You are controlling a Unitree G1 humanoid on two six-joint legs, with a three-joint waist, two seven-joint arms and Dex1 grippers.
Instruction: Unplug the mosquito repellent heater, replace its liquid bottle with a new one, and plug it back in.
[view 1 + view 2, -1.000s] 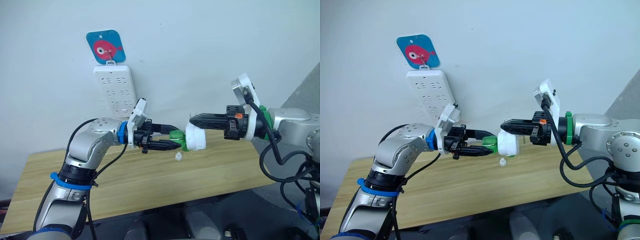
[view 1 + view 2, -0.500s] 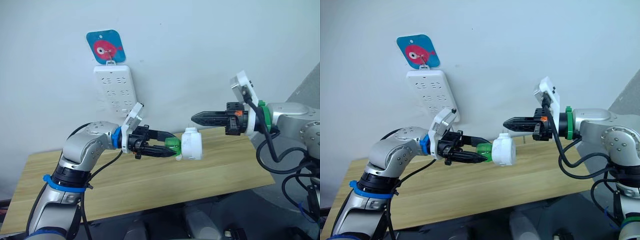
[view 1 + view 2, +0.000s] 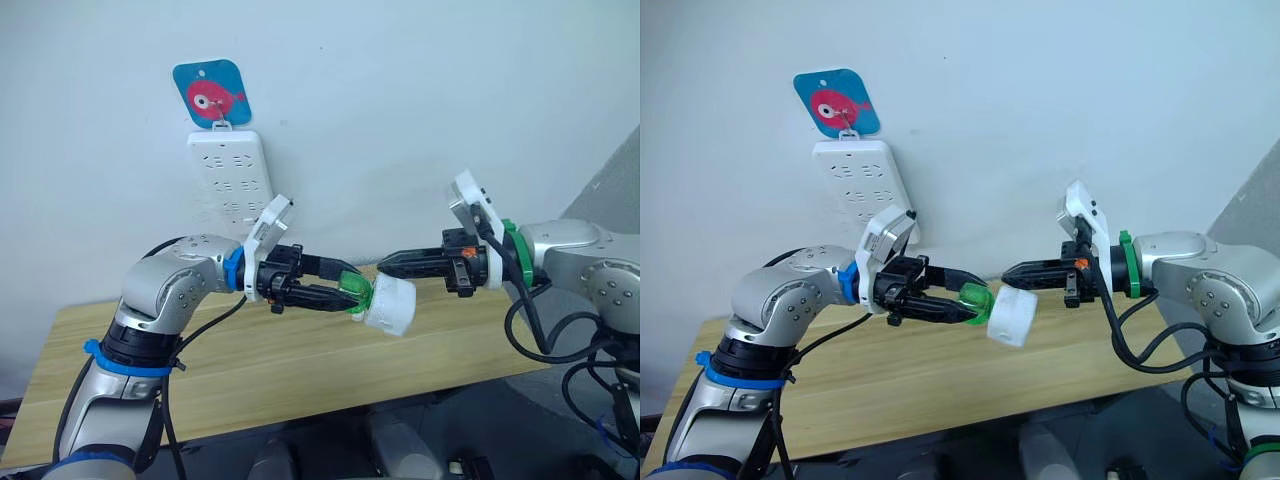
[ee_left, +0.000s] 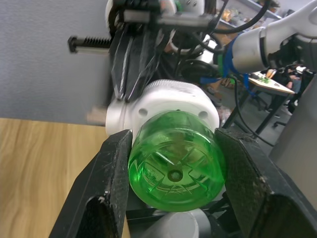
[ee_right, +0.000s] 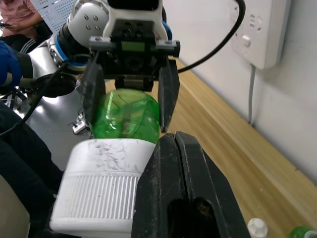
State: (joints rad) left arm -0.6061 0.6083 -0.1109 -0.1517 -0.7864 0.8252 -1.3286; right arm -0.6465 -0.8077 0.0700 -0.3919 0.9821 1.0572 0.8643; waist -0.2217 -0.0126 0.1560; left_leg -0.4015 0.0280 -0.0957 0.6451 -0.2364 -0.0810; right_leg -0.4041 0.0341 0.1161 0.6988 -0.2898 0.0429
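Note:
My left gripper (image 3: 350, 291) is shut on a green translucent liquid bottle (image 3: 352, 289), held level above the table. The white mosquito repellent heater (image 3: 390, 306) sits on the bottle's far end, tilted downward. In the left wrist view the bottle's base (image 4: 173, 167) fills the space between both fingers (image 4: 111, 183), with the heater (image 4: 171, 101) behind it. My right gripper (image 3: 384, 265) is shut, its tips lying against the heater's upper side and gripping nothing. The right wrist view has the heater (image 5: 106, 183) beside the closed fingers (image 5: 178, 173).
A long white power strip (image 3: 232, 180) hangs on the wall under a blue fish tag (image 3: 210, 93). The wooden table (image 3: 300, 370) runs below both arms. A small white cap (image 5: 257, 227) and something green (image 5: 302, 233) lie on it near the wall.
My right gripper stayed shut and came down against the heater's top. The left arm kept the bottle, and the heater now tilts downward.

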